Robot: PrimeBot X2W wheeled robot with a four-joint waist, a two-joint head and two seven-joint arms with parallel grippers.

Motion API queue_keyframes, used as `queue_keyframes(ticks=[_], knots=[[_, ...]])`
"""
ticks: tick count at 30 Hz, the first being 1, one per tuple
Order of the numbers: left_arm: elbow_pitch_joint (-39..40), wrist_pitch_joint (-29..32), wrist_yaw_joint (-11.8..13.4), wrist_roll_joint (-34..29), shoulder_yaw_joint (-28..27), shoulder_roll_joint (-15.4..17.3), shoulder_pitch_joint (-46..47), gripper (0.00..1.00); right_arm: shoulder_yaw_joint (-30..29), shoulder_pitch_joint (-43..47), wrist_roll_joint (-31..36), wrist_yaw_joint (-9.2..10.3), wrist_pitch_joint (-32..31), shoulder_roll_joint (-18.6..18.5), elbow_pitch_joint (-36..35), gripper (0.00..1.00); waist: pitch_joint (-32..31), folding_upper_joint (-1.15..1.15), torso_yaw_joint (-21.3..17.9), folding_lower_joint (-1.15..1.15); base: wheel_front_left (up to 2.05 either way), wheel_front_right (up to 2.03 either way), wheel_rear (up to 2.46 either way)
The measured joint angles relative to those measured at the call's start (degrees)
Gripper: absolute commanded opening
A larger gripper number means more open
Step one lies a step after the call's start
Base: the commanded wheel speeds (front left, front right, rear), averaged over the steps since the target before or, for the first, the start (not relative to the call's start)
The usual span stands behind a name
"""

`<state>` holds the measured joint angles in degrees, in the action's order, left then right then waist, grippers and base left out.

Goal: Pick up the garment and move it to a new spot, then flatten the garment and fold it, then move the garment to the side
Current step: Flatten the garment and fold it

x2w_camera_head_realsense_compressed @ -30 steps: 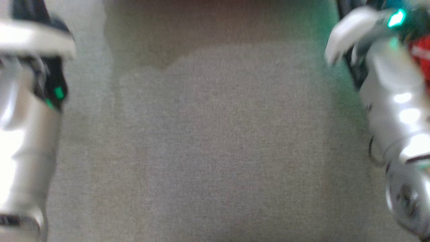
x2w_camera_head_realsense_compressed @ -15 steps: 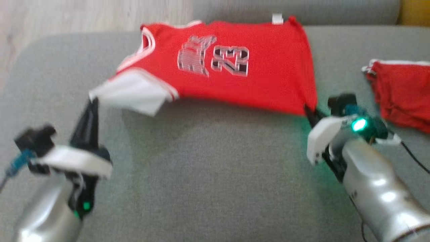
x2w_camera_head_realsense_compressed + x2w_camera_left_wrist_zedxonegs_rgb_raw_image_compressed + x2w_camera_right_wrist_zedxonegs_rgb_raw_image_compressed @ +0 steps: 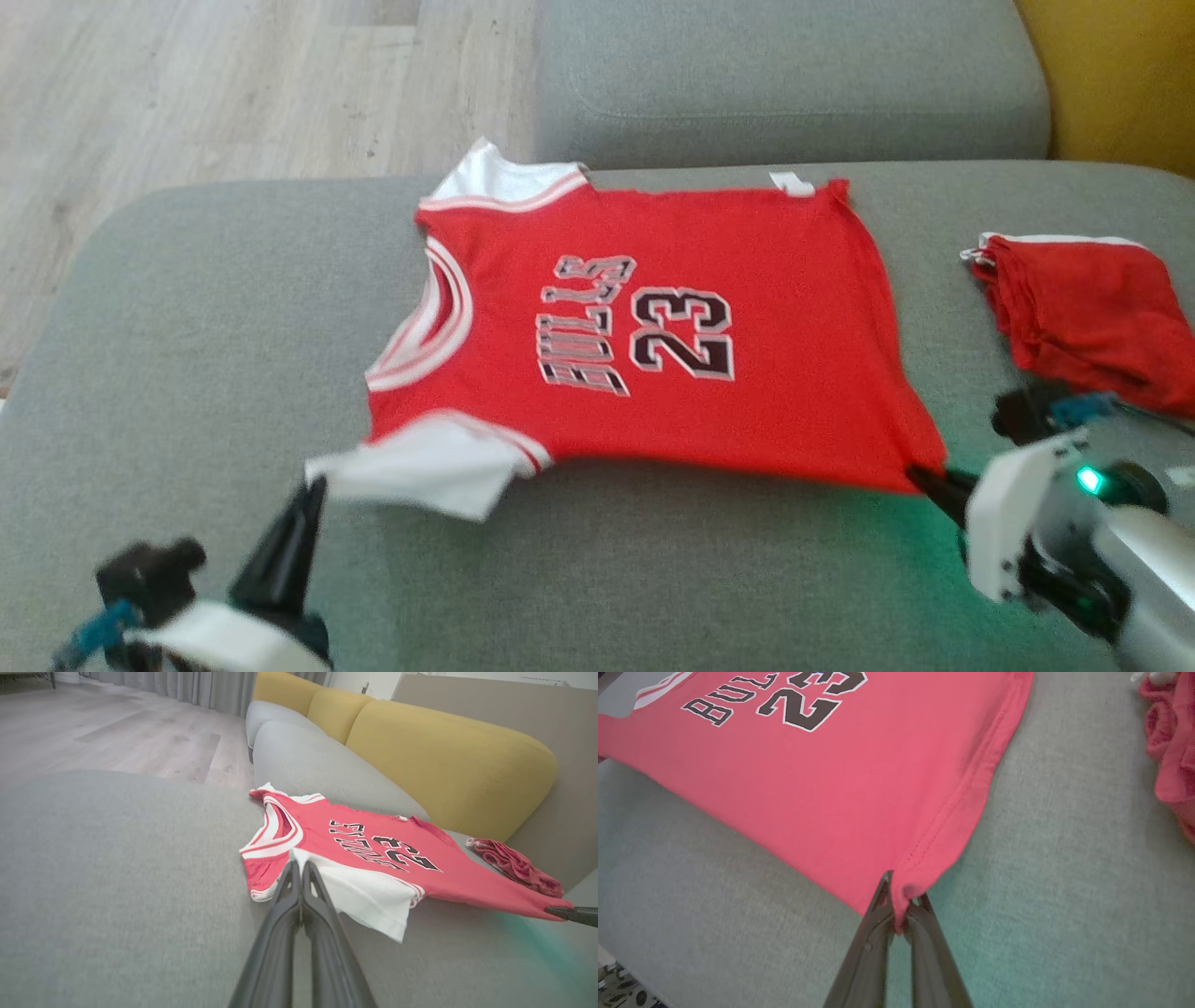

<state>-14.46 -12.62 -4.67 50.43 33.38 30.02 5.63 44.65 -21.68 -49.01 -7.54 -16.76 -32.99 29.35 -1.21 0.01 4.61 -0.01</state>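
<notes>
Garment (image 3: 653,327): red jersey with white sleeves and a white-trimmed collar, "BULLS 23" print face up. It lay spread across the grey sofa seat (image 3: 187,308), collar toward the robot's left, hem toward its right. The far edge rested on the seat. The near edge hung raised between two grips, with a shadow under it.

Left end effector (image 3: 316,485) was pinched shut on the tip of the near white sleeve (image 3: 420,467), fingers pressed together in the left wrist view. Right end effector (image 3: 922,474) was clamped on the near hem corner (image 3: 920,877), red cloth bunched between its fingers in the right wrist view.

Step judged: flattening, near edge not yet laid down. To do it well, both arms should hold even tension along that edge and descend together, drawing slightly toward the robot so the body panel lies taut. The sleeve looked stretched outward from the body. Release only once the cloth touches the seat.

Body panel looked mostly smooth, with slight ripples near the right hem.

A second red cloth (image 3: 1083,317) lay crumpled on the seat to the right, apart from the jersey. Yellow cushions (image 3: 444,760) stood behind, and wood floor (image 3: 187,93) lay beyond the seat's left end.
</notes>
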Motion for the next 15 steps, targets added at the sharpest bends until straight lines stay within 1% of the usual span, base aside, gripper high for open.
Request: queue_keyframes(ticks=[3,6,9,15], knots=[[3.8,1.6,1.0,0.8,0.6,1.2,-4.2,0.0,-0.1,3.2,-2.9,0.0,-2.7,-3.7,-4.8,0.0,-0.6,0.0,0.4,0.0,0.0,0.0,0.0],[7.9,2.6,1.9,1.4,1.2,2.6,-7.6,0.0,-1.3,5.6,-3.8,0.0,-3.7,-5.7,-8.8,0.0,-0.8,0.0,0.7,0.0,0.0,0.0,0.0],[10.4,3.0,3.1,2.2,1.2,3.2,-8.7,0.0,-3.6,6.8,-3.9,0.0,-3.7,-6.2,-10.9,0.0,-0.4,0.0,0.9,0.01,0.0,0.0,0.0],[13.0,3.6,3.5,1.9,0.4,3.5,-5.7,0.0,-7.7,6.8,-1.1,0.0,-5.1,-5.5,-12.2,0.0,1.2,0.0,0.5,0.01,0.0,0.0,0.0]])
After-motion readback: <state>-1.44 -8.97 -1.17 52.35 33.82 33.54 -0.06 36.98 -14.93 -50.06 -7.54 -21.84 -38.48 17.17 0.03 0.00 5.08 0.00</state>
